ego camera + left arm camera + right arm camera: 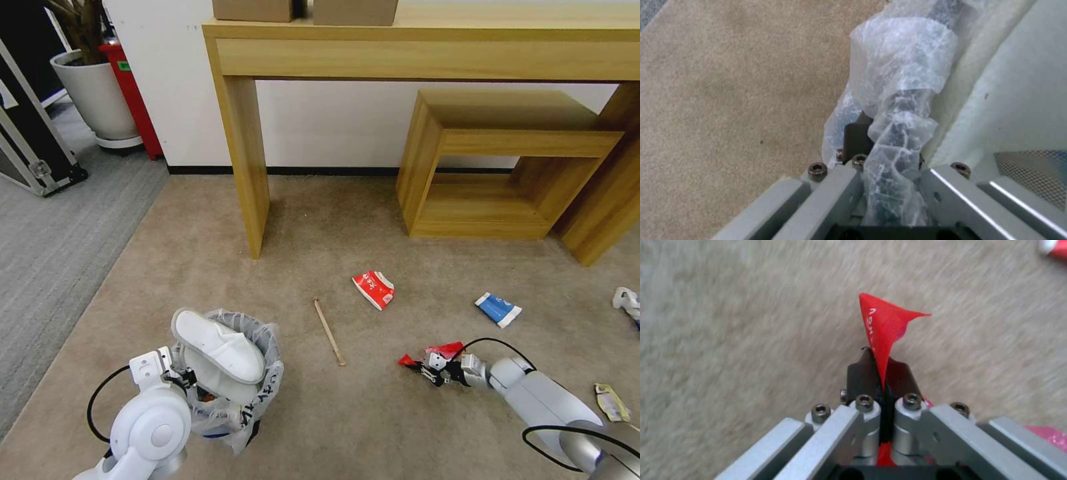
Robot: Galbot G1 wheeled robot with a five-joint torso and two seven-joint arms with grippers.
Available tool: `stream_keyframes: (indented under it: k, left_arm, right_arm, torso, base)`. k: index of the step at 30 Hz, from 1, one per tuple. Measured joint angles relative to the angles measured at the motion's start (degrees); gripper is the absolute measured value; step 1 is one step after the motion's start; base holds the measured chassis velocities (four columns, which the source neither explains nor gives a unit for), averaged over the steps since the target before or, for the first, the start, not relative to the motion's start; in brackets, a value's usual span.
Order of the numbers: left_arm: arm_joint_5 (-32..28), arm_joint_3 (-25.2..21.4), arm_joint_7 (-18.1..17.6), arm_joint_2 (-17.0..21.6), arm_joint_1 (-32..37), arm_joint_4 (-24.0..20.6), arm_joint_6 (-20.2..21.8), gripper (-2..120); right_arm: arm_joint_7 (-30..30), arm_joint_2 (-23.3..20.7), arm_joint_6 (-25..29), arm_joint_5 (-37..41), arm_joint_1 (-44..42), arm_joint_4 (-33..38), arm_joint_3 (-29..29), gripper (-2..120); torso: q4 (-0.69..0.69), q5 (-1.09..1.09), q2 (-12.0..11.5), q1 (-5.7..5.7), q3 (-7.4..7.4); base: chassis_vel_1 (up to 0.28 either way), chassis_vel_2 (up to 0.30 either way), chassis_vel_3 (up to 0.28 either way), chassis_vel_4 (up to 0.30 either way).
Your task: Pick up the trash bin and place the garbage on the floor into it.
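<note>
The trash bin [257, 390], black with a crinkly white bag, stands at the lower left of the head view with a white slipper [223, 347] lying across its mouth. My left gripper [185, 381] is shut on its bagged rim [902, 110]. My right gripper [427, 369] hovers low over the beige floor [373, 413], shut on a red wrapper [884, 321] that sticks up between its fingers. On the carpet lie a red-white carton [374, 289], a wooden stick [329, 331] and a blue-white packet [498, 309].
A wooden console table's leg [248, 173] and a low wooden shelf [493, 167] stand against the wall behind the litter. Crumpled white litter [625, 299] and a yellowish wrapper [611, 402] lie at the right edge. Grey ribbed carpet [60, 220] runs along the left.
</note>
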Motion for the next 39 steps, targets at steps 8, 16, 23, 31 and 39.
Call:
stream_keyframes:
  k: [8,16,23,31,39]
  left_arm:
    - [-2.8,0.2,-1.1,0.9,-0.8,-0.8,0.0,0]
    - [-4.8,-0.4,-1.5,2.3,-1.1,-1.6,0.1,0]
    - [-6.2,-0.7,-1.8,2.6,-2.2,-1.8,-0.3,0]
    - [-7.2,-0.7,-1.8,2.0,-3.7,-1.6,-1.0,0]
    - [-9.6,-0.4,-2.3,1.8,-6.2,-0.9,-1.8,0]
  right_arm:
    - [-0.2,-4.9,-1.4,9.2,-0.2,9.6,1.6,0]
    - [1.6,-8.3,-5.0,22.5,-0.7,25.1,4.3,0]
    - [4.4,-8.9,-9.1,33.4,0.9,39.4,1.8,0]
    - [10.0,-5.0,-13.5,42.6,3.4,52.8,-8.6,0]
    - [14.2,-0.3,-15.6,45.5,6.3,59.4,-18.2,0]
  torso:
    - [-0.03,-0.11,0.0,0.0,-0.01]
    - [-0.04,-0.11,0.0,0.0,-0.02]
    - [-0.04,-0.1,0.0,-0.01,-0.02]
    - [-0.03,-0.1,0.0,-0.02,-0.02]
    - [-0.04,-0.1,0.0,-0.02,-0.02]
  base:
    - [0.0,0.0,0.0,0.0]
    - [0.0,0.0,0.0,0.0]
    - [0.0,0.0,0.0,0.0]
    - [0.0,0.0,0.0,0.0]
    - [0.0,0.0,0.0,0.0]
